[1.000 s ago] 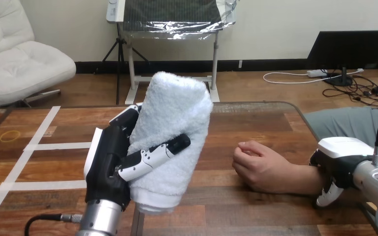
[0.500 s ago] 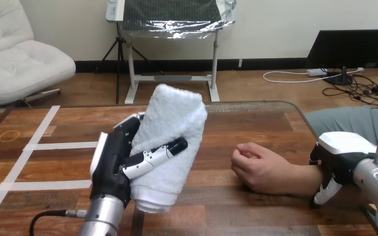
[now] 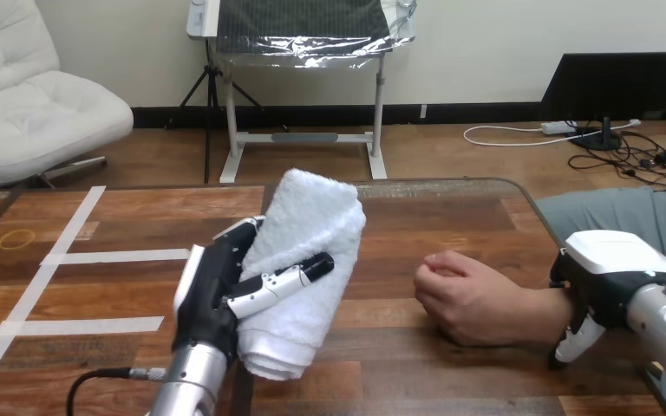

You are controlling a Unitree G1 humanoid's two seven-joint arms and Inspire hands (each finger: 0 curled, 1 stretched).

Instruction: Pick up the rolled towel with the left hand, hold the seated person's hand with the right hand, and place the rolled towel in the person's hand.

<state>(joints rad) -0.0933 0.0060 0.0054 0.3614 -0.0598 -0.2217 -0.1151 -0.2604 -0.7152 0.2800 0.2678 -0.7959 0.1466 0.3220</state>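
You have the rolled towel (image 3: pixel 312 243): white, fluffy, tilted near-upright, clasped by left hand (image 3: pixel 212 295) above the table (image 3: pixel 451 217) | person's hand (image 3: pixel 468 299): loosely curled, resting on table, apart from towel.

Lower now: left hand (image 3: pixel 211 293), rolled towel (image 3: pixel 312 227).

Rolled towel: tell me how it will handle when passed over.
The rolled towel is probably soft: the thumb of the left hand seems to dent it. It is likely light, since one hand carries it. Its fluffy nap should grip, though the roll could loosen once released.
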